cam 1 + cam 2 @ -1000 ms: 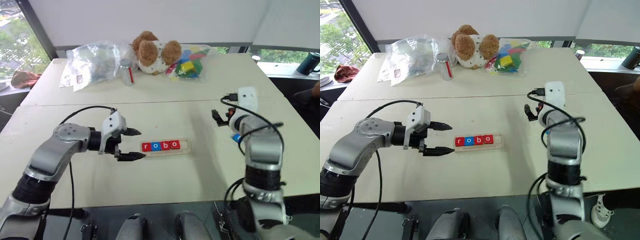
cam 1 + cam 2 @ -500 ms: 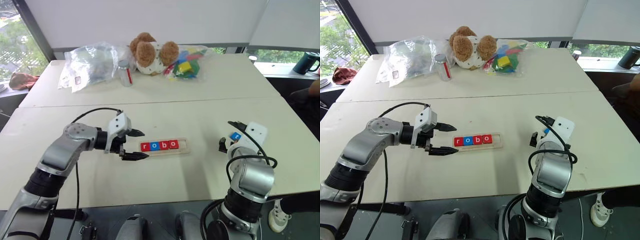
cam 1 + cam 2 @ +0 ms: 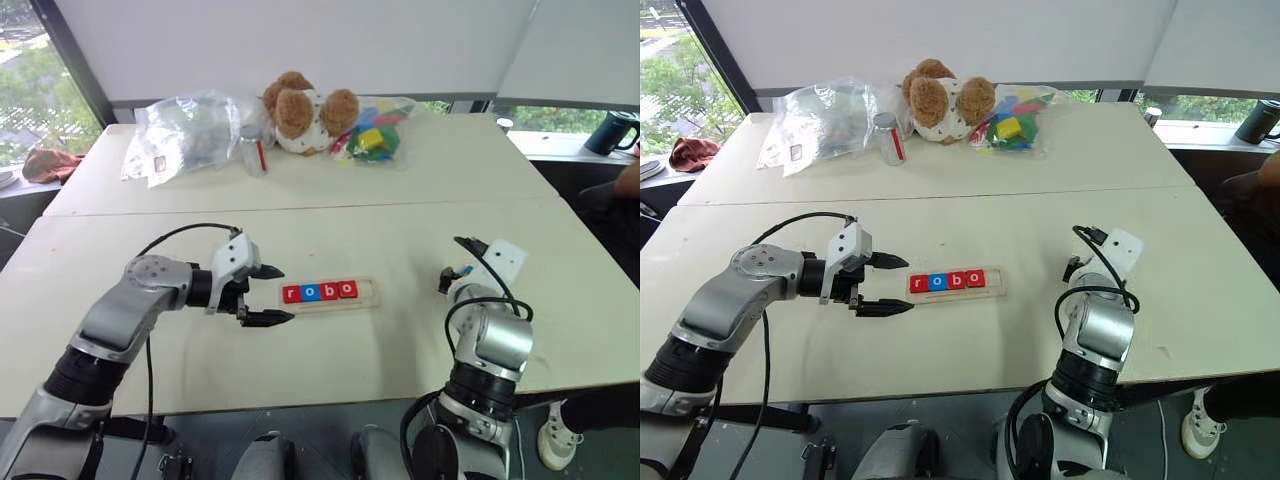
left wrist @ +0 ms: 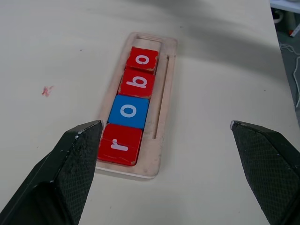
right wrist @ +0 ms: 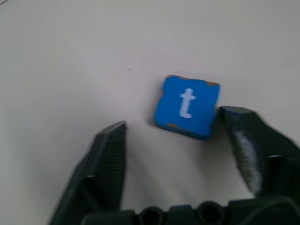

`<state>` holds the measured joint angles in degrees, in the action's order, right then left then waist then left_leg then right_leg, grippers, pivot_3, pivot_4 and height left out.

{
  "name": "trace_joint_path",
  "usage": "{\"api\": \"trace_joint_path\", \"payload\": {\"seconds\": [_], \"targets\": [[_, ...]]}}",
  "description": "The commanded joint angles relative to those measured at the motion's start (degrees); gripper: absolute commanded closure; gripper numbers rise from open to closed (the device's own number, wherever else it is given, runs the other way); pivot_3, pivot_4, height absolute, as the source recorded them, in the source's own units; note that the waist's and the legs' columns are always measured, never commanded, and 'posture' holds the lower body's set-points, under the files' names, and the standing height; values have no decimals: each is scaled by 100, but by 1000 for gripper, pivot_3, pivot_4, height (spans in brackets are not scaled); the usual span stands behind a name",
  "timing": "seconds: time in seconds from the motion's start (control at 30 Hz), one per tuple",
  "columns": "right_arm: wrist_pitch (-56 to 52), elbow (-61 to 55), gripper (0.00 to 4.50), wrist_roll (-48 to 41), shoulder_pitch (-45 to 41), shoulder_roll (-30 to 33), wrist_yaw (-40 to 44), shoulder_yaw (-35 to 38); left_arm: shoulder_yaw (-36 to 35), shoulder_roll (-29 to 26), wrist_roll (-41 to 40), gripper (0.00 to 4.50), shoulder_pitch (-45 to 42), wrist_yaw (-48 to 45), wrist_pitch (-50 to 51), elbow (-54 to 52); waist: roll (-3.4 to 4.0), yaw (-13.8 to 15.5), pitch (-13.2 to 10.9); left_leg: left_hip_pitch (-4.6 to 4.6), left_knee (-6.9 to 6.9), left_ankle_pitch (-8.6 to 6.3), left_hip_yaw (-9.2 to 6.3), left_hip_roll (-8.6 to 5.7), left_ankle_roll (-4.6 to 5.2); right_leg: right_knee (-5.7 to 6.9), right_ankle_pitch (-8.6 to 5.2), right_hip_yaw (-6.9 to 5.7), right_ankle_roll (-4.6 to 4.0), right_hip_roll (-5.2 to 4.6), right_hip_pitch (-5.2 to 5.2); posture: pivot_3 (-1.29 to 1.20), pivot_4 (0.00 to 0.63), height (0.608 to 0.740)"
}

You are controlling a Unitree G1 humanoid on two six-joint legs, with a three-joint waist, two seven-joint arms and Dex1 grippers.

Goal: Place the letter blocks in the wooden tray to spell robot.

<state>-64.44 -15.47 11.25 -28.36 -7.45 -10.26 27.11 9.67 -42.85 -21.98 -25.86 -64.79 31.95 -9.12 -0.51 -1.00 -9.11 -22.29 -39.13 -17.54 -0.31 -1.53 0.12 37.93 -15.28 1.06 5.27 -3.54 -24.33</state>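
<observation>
The wooden tray (image 3: 366,293) lies mid-table holding letter blocks that read r, o, b, o: red r (image 4: 119,144), blue o (image 4: 129,111), red b (image 4: 137,83), red o (image 4: 143,59). The slot past the last o is bare. My left gripper (image 3: 285,294) hovers open just off the tray's r end, nothing between its fingers. At the right, my right gripper (image 5: 172,118) is low over the table. The blue t block (image 5: 187,107) lies flat between its spread fingers, one finger (image 5: 246,136) against the block's edge and the other apart from it.
On the far table sit a teddy bear (image 3: 305,108), a bag of coloured toy blocks (image 3: 375,132), clear plastic bags (image 3: 185,128) and a small jar (image 3: 254,150). A dark cup (image 3: 612,130) stands at the far right. A seam (image 3: 400,205) joins the two tables.
My right gripper has dropped to the table around the blue t block, rolled, and its fingers have narrowed. The left gripper has stayed put.
</observation>
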Motion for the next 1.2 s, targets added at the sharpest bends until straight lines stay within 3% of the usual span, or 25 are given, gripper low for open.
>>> {"api": "trace_joint_path", "payload": {"seconds": [0.03, 0.13, 0.3, 0.5, 0.6, 0.83, 0.93, 1.2], "targets": [[-61, 85, 2908, -52, 159, 2, -210, 29, -212, -85, -39, 0, -17, 0, -56, -134, 0, 17, 0, -1, 0, 0, -1, 0, 0, 0, 0, -1, 0, 0, 0, 0, 150, 740], [-77, 44, 4393, -100, 298, 44, -214, -91, -190, -75, -44, 0, -37, -1, -65, -113, -2, 26, 1, -2, 2, -1, -3, 0, 2, -2, 0, -1, 0, -1, -1, 0, 150, 740], [80, -128, 4467, -219, 515, 655, 346, -905, -143, -53, -13, 0, -123, -38, -103, -18, -3, 10, 2, -6, 4, -3, -2, 0, 4, -15, 0, -2, 0, -1, 0, 0, 150, 740], [-617, -632, 4467, -414, 621, 681, 402, -631, -137, -56, 9, 0, -182, -70, -137, 54, -3, 7, 2, -7, 9, -3, -2, 5, 4, -18, 0, -3, 0, 6, -3, 0, 150, 740], [-889, -1111, 3550, -429, 781, 754, 451, -609, -145, -58, 0, 0, -165, -67, -135, 47, -3, 15, 2, -12, 12, -4, -3, 5, 7, -19, -1, -3, 0, 5, -7, 0, 150, 740], [-1411, -2036, 53, -423, 1249, 868, 580, -890, -136, -24, -23, 0, -107, -32, -111, -3, -2, 1, 1, -15, 12, -6, 0, 5, 9, -32, -1, -2, 0, 5, -7, 0, 150, 740], [-1029, -1964, 53, -438, 1337, 1114, 686, -1071, -103, 26, -20, 0, -120, -11, -94, -13, -1, -7, 0, -15, 12, -6, 2, 5, 9, -33, 0, 0, 0, 5, -7, 0, 150, 740], [1415, -276, 53, -1105, 1669, 3622, 2909, -1284, -85, 34, -8, 0, -146, -58, -78, 9, 3, 23, -6, -16, 12, -12, 5, 3, 20, -60, 0, -7, 1, 8, 10, 0, 150, 740]]}}
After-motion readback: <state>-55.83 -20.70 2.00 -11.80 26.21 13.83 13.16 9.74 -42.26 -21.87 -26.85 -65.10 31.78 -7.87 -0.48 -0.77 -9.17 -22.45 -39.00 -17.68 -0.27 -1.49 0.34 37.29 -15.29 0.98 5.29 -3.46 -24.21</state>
